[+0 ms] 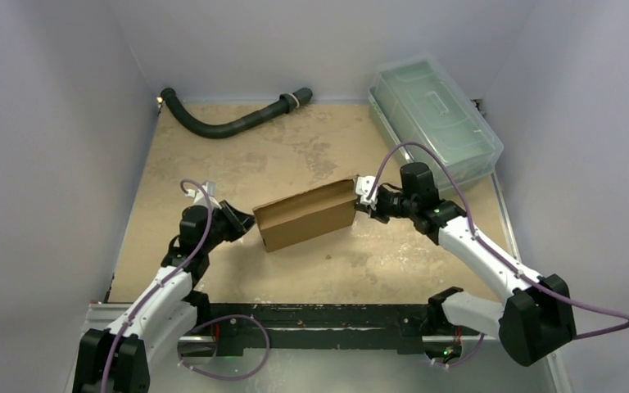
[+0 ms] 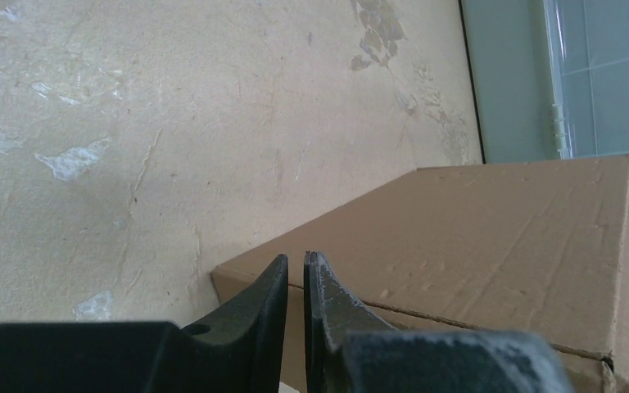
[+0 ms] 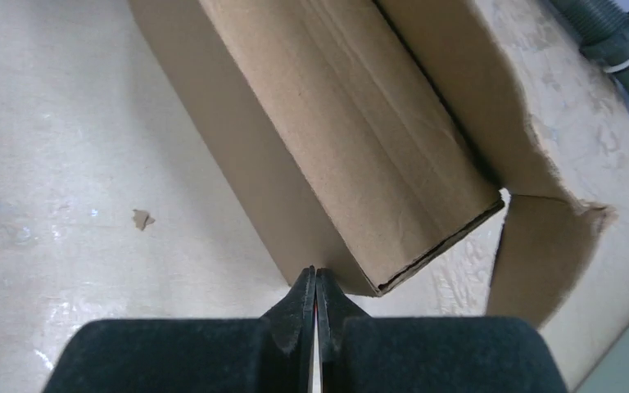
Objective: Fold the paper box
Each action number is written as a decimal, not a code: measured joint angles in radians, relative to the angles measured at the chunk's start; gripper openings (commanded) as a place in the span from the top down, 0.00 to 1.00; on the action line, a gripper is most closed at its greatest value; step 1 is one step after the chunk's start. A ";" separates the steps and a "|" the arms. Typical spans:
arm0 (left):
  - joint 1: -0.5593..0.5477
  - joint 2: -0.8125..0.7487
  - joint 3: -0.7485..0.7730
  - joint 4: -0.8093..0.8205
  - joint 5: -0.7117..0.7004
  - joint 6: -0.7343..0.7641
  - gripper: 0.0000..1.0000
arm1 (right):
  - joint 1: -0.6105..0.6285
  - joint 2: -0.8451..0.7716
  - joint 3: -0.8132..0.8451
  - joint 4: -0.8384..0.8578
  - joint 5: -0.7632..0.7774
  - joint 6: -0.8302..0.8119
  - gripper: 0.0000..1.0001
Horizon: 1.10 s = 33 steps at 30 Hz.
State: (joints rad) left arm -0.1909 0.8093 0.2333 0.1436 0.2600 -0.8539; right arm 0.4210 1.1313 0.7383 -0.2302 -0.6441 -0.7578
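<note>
Two arms reach over a tan, patch-worn table (image 1: pixel 295 155). A clear greenish plastic bin (image 1: pixel 434 115) with its lid on lies at the far right corner. The paper box (image 1: pixel 307 214) sits at mid-table, set at a slant between the two grippers, partly formed. One torn flap (image 3: pixel 540 254) hangs loose at its right end. A dark ribbed hose (image 1: pixel 229 124) curves along the far left edge, well apart from the box.

The left gripper (image 2: pixel 296 262) is at the box's left end. Its fingers (image 2: pixel 266 303) are nearly together with a thin slit between them. Whether board is pinched there cannot be told. The right gripper (image 3: pixel 315 274) is at the box's right end, its fingers (image 3: pixel 295 307) pressed tip to tip at an upper corner. A small cardboard scrap (image 3: pixel 141 218) lies on the table beside the box.
</note>
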 measured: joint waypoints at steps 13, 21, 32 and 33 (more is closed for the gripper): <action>0.000 -0.234 -0.002 -0.113 -0.091 -0.012 0.82 | -0.211 -0.154 0.069 -0.268 -0.225 -0.166 0.73; 0.000 -0.448 0.071 -0.348 -0.196 -0.021 0.32 | -0.269 -0.204 0.110 -0.154 -0.283 0.092 0.47; 0.000 -0.444 0.351 -0.514 -0.053 0.147 0.05 | -0.251 0.018 0.301 -0.222 -0.267 0.055 0.41; 0.000 -0.418 0.378 -0.521 -0.024 0.174 0.05 | -0.250 0.020 0.303 -0.225 -0.267 0.049 0.41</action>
State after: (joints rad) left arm -0.1913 0.3916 0.6113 -0.3771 0.2359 -0.6800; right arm 0.1707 1.1515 1.0416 -0.4557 -0.9115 -0.7086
